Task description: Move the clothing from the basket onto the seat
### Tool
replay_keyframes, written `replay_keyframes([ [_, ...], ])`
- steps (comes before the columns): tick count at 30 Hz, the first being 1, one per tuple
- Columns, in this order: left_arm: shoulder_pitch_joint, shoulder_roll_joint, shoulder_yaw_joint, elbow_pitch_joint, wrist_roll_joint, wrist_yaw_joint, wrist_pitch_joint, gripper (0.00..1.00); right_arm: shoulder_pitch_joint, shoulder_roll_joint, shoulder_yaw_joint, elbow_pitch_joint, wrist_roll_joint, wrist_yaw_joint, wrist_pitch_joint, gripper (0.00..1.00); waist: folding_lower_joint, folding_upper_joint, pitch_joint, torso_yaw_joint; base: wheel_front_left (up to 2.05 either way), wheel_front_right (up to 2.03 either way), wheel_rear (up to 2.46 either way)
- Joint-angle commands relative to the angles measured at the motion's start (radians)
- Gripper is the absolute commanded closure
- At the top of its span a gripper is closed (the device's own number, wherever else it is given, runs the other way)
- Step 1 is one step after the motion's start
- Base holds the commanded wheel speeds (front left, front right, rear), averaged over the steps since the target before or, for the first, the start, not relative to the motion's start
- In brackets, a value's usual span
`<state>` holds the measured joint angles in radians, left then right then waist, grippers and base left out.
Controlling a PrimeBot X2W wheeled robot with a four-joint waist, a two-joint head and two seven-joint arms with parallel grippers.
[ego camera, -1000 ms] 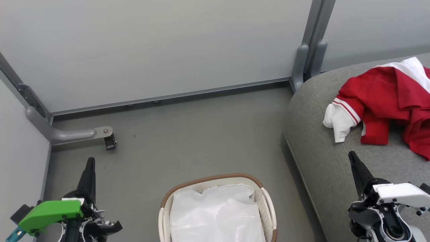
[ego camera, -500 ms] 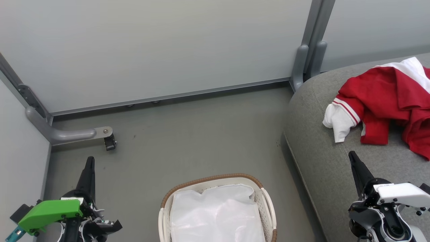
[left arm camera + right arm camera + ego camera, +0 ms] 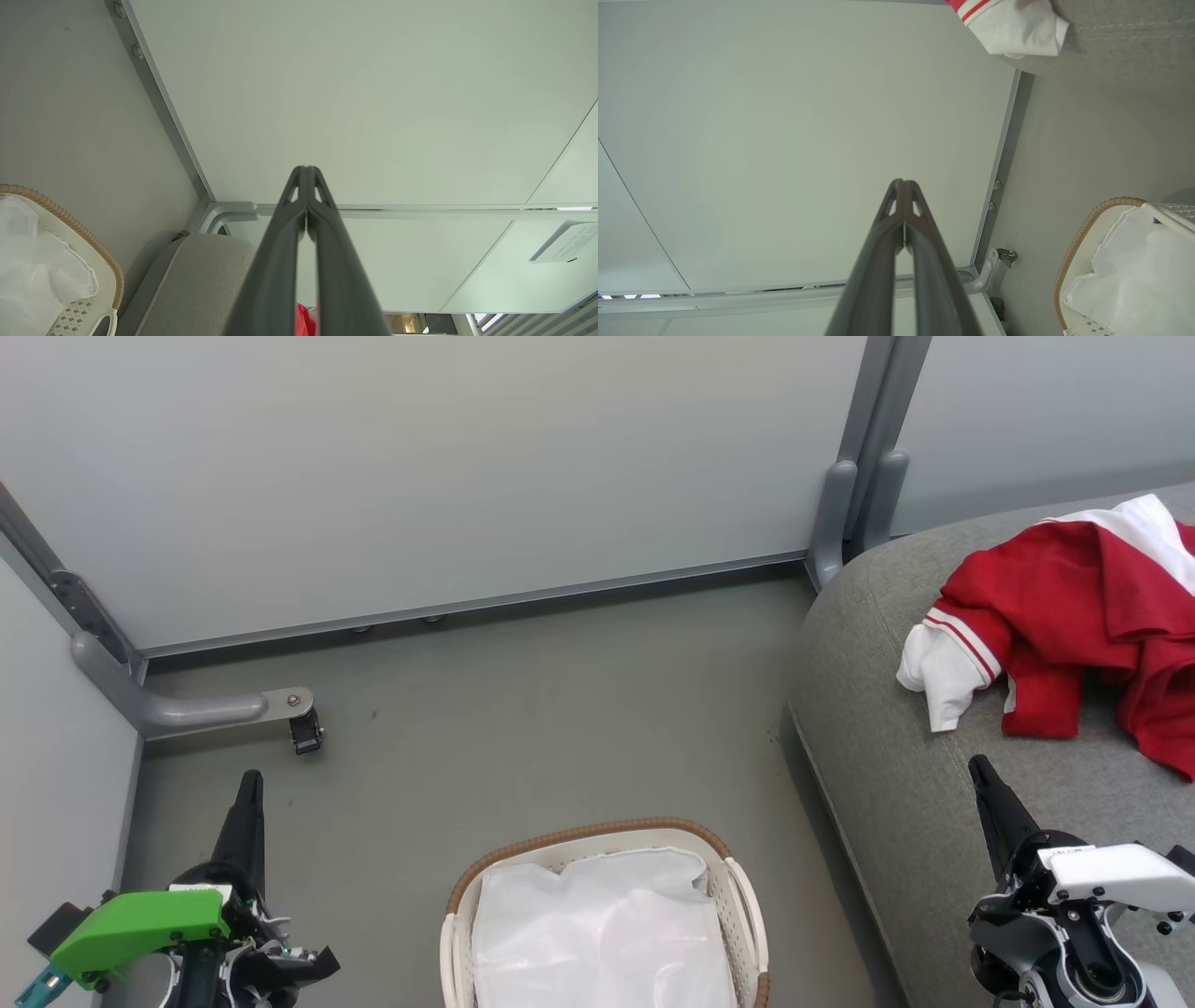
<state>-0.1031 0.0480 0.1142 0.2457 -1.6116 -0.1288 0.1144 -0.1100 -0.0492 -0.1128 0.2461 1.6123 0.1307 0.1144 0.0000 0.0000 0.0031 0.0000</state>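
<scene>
The red clothing [image 3: 1074, 607] with white striped trim lies crumpled on the grey seat [image 3: 896, 775] at the right; its white cuff [image 3: 1013, 28] shows in the right wrist view, and a red scrap [image 3: 304, 322] in the left wrist view. The cream basket [image 3: 738, 887] with a brown woven rim stands on the floor at bottom centre, holding a white liner sheet [image 3: 597, 933]. My left gripper [image 3: 248, 782] is shut and empty, left of the basket. My right gripper [image 3: 978, 767] is shut and empty over the seat's front part, below the clothing.
Pale partition walls [image 3: 420, 457] close the back and left. A grey bracket with a small caster [image 3: 303, 728] sticks out low at the left. A grey post [image 3: 854, 485] stands at the seat's far corner. Grey floor [image 3: 541, 709] lies between basket and wall.
</scene>
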Motion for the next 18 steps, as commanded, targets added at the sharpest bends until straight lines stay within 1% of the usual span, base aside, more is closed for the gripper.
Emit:
replay_keyframes([
  [1,-0.011,0.004,0.002,-0.002,-0.003,-0.004,0.003,1.0,0.004,-0.004,-0.003,-0.004,0.002,0.0,0.002,1.0,0.0,0.0,0.0,0.0,0.0,0.0,0.0],
  [18,-0.011,0.004,0.002,-0.002,-0.003,-0.004,0.003,1.0,0.004,-0.004,-0.003,-0.004,0.002,0.0,0.002,1.0,0.0,0.0,0.0,0.0,0.0,0.0,0.0],
])
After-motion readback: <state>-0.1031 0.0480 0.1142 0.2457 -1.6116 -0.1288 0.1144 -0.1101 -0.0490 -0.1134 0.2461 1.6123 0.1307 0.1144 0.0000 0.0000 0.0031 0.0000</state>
